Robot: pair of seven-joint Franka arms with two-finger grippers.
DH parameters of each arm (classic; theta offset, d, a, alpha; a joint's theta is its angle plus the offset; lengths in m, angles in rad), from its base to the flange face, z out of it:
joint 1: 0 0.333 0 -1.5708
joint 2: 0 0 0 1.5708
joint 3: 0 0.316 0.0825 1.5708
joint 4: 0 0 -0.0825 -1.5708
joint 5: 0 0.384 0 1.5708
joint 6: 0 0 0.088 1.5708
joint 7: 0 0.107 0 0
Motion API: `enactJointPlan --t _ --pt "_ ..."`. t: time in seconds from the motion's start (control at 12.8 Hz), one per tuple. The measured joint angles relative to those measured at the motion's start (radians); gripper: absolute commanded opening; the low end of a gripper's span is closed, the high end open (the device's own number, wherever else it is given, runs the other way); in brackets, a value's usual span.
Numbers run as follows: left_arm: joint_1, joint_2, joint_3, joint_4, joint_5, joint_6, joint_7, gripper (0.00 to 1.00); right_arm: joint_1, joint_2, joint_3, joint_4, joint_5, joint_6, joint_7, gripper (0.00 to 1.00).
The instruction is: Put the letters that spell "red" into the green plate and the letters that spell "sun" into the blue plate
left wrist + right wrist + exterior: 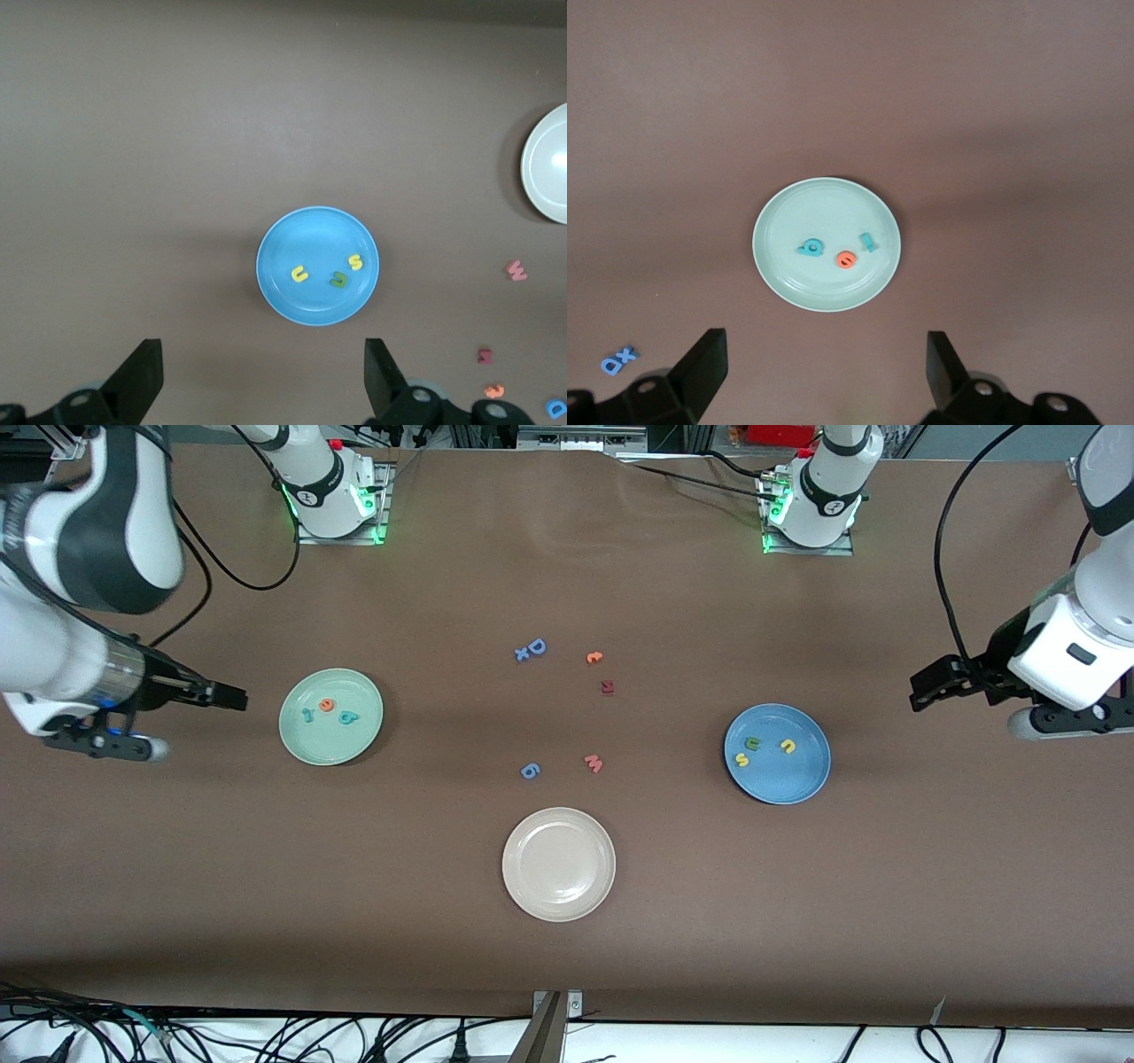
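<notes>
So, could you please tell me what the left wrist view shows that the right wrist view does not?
Only the left wrist view shows the blue plate holding the yellow "s", the green arch and the yellow arch, plus part of the cream-white plate, the pinkish "w" and the dark red letter.

Only the right wrist view shows the green plate holding the teal "d", the orange "e" and the teal "r".

Both show the brown table, the blue capital D and an open tool.
</notes>
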Motion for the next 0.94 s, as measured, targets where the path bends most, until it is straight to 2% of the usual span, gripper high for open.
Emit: enactJointPlan --t 0.23,0.47,0.78,0.94 --pt "-0.012 -0.084 0.009 -0.084 0.000 0.021 0.008 1.00 -0.001 -0.006 -0.022 0.077 0.000 -0.053 -0.032 0.99" --pt "-0.009 -0.161 0.013 -0.159 0.000 0.029 0.051 1.00 0.001 -0.006 -0.021 0.101 -0.001 -0.113 -0.056 0.99" --pt "0.021 -0.177 -0.036 -0.179 0.000 0.039 0.041 1.00 0.003 -0.004 -0.008 0.102 -0.009 -0.119 -0.064 0.99" --pt "0.027 -0.177 -0.042 -0.179 0.000 0.040 0.024 1.00 -0.034 -0.004 0.040 0.103 -0.019 -0.119 -0.064 0.99"
